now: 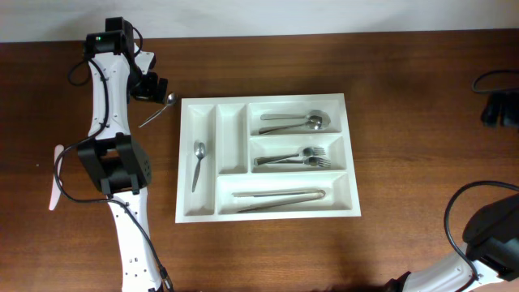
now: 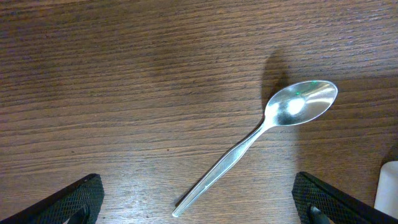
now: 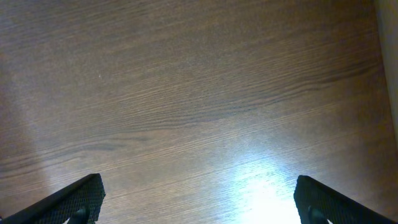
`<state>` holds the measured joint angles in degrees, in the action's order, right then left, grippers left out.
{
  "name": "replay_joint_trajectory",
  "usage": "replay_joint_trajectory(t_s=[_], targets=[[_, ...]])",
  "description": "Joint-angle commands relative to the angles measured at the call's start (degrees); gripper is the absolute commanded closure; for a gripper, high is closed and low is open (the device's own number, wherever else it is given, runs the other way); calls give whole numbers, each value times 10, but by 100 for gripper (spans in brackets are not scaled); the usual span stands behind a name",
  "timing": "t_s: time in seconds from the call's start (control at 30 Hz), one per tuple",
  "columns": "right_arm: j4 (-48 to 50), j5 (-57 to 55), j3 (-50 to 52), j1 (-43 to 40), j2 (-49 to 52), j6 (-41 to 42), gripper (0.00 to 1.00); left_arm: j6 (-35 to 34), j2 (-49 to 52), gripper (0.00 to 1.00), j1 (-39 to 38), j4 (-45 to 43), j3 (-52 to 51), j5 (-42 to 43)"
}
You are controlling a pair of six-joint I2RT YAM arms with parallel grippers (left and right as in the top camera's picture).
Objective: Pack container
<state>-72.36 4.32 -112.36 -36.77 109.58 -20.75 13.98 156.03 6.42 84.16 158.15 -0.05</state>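
Note:
The white five-compartment container (image 1: 206, 205) lies mid-table. It holds a small spoon (image 1: 198, 165) in the leftmost narrow slot, spoons (image 1: 296, 122) at top right, forks (image 1: 300, 158) in the middle right, and tongs (image 1: 280, 199) in the bottom slot. A loose metal spoon (image 1: 159, 111) lies on the wood just left of the container's top corner, bowl toward the container; it also shows in the left wrist view (image 2: 261, 134). My left gripper (image 1: 152, 87) hovers over it, open and empty, the handle tip between its fingers (image 2: 199, 208). My right gripper (image 3: 199, 205) is open over bare wood.
The container's white corner (image 2: 387, 186) shows at the left wrist view's right edge. A white flat utensil (image 1: 55, 188) lies at the table's left. My right gripper with its cable (image 1: 499, 105) hovers at far right. The right arm's base (image 1: 486, 235) is at bottom right.

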Motion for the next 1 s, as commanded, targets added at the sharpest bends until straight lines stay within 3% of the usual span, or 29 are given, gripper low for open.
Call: replay_joint_trajectory(t_s=[0.0, 0.97], targets=[[0, -1, 0, -4, -1, 4, 1, 9, 6, 1, 2, -2, -2, 3], [0, -1, 0, -4, -1, 4, 1, 9, 6, 1, 1, 14, -2, 23]])
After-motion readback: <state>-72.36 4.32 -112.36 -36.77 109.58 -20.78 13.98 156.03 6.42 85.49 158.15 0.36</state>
